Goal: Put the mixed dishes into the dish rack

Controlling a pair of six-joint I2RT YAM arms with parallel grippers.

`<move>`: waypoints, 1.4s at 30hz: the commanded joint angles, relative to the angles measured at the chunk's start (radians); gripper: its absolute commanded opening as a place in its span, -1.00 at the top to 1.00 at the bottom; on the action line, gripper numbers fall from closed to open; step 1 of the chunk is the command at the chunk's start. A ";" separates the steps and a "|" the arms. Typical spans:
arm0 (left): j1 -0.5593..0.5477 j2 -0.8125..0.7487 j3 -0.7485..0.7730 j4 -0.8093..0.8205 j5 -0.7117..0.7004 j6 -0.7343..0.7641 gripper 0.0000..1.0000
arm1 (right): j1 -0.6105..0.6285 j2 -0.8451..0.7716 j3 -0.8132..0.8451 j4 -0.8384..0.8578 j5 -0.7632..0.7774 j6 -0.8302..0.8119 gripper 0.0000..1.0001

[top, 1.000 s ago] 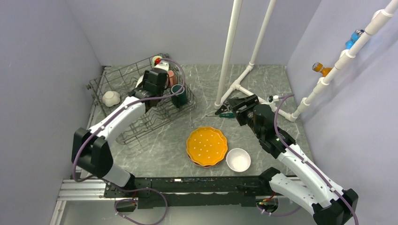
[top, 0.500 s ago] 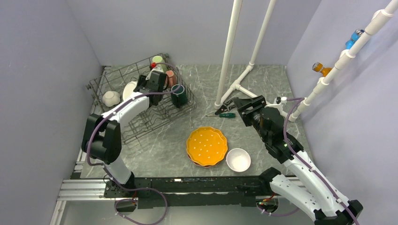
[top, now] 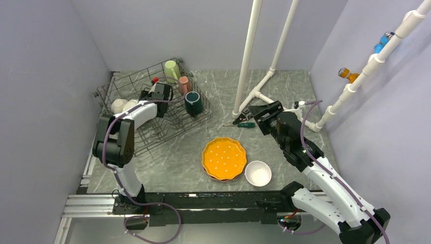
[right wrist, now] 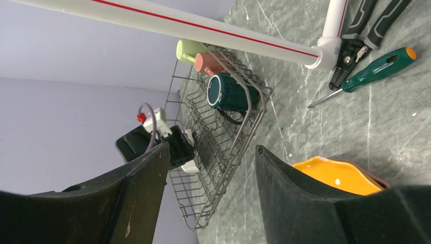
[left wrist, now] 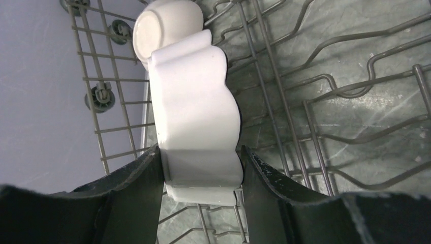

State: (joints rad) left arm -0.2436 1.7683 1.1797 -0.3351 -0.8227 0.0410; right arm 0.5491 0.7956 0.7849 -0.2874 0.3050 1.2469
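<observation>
Green, pink, teal mugs (top: 184,84) sat in grey wire rack (top: 152,134); left jaws clenched white scalloped bowl (left wrist: 195,117); right jaws released; orange dotted plates (top: 223,158), plain white bowl (top: 258,173) pending

Mostly covered by the left gripper (top: 137,103) from above: the scalloped bowl (left wrist: 195,112); in the wrist view, lower rim visible between the fingers (left wrist: 132,203). Near the front edge of the table (top: 223,96), only a thin rim of the lower plate (top: 212,178) under the orange plate (top: 223,157). Pliers (right wrist: 350,51) cut off by the upper edge.

scalloped bowl (left wrist: 195,117), seemingly further left
</observation>
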 commanded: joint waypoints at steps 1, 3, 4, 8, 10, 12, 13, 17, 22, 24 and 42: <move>-0.002 0.022 0.048 0.028 -0.108 0.016 1.00 | -0.007 0.001 0.051 0.041 -0.001 -0.010 -0.29; -0.003 0.020 0.050 0.011 -0.138 0.012 1.00 | -0.006 -0.002 0.045 0.044 0.006 -0.009 -0.29; -0.003 0.013 0.050 0.004 -0.149 0.006 1.00 | -0.006 -0.003 0.041 0.047 0.006 -0.009 -0.29; -0.005 -0.026 0.066 -0.067 -0.206 -0.034 1.00 | -0.008 0.010 0.029 0.065 -0.010 -0.002 -0.29; -0.006 -0.051 0.042 -0.054 -0.230 -0.027 1.00 | -0.008 0.018 0.027 0.071 -0.022 0.003 -0.29; -0.005 -0.060 0.038 -0.055 -0.241 -0.034 1.00 | -0.009 0.022 0.026 0.075 -0.028 0.005 -0.29; -0.006 -0.059 0.036 -0.060 -0.249 -0.033 1.00 | -0.008 0.022 0.026 0.077 -0.030 0.005 -0.29; -0.006 -0.033 0.042 -0.073 -0.279 -0.068 1.00 | -0.010 0.013 0.026 0.068 -0.026 0.005 -0.29; 0.017 0.036 0.094 -0.169 -0.286 -0.144 1.00 | -0.011 -0.004 0.025 0.053 -0.011 0.005 -0.29; 0.019 0.066 0.113 -0.199 -0.284 -0.162 1.00 | -0.012 -0.008 0.027 0.048 -0.010 0.003 -0.29; 0.007 0.082 0.120 -0.200 -0.253 -0.164 -0.61 | -0.018 0.003 0.016 0.040 -0.005 0.009 -0.28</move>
State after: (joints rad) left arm -0.2287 1.8790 1.2591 -0.5339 -1.0164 -0.1181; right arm 0.5354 0.7990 0.7879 -0.2623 0.2874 1.2503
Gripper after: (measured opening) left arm 0.730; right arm 0.643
